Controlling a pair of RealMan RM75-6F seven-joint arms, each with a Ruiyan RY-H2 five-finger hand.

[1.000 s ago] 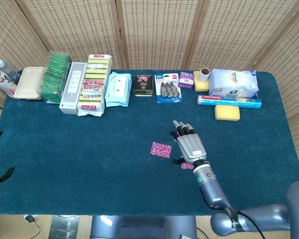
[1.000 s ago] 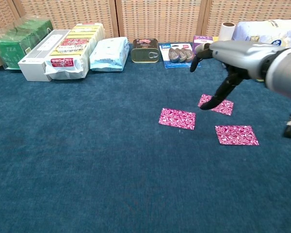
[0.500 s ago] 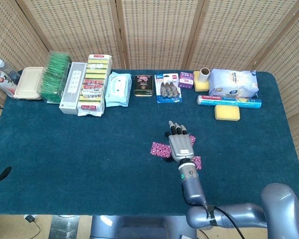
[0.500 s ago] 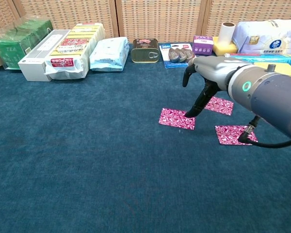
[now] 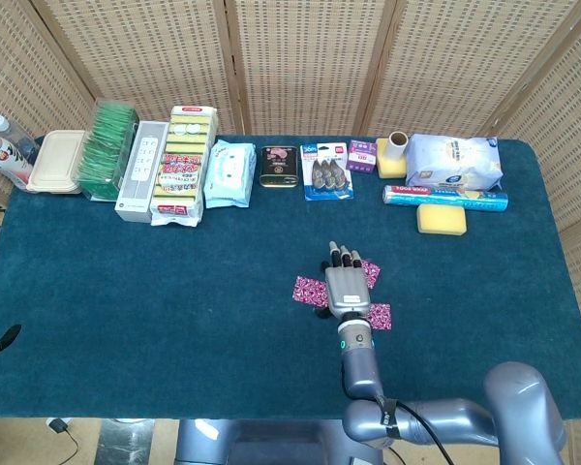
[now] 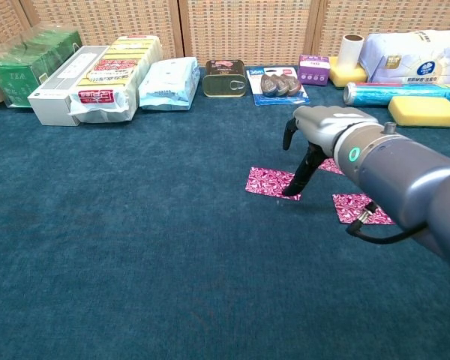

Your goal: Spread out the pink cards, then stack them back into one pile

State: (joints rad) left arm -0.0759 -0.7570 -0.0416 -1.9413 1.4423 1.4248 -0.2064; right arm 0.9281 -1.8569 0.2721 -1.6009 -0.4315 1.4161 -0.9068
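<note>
**Right hand touching the left pink card, three cards spread on the cloth**

Three pink cards spread on the blue table cloth (image 6: 135,247), not in one pile. Left card (image 6: 268,181) lying flat near the middle of the table. Second card (image 6: 331,166) a bit behind and to the right, mostly hidden by the arm in the chest view; seen in the head view as a pink corner (image 5: 371,272) beside the fingers. Third card (image 6: 356,207) nearest to the front and to the right, partly covered by the arm and its cable.

Right hand (image 6: 309,139) stretched over the cards, palm down, dark fingers (image 6: 293,183) pointing down and touching the right edge of the left card. Fingers apart, nothing gripped between them. In the head view, the same hand (image 5: 345,285) lying between the left card (image 5: 308,291) and the other two.

Left hand only partly seen, at the far left edge of the head view.

Along the back edge: tea boxes (image 6: 26,67), a white box (image 6: 60,94), a wipes pack (image 6: 169,81), a tin can (image 6: 224,78), a yellow sponge (image 6: 423,109).
</note>
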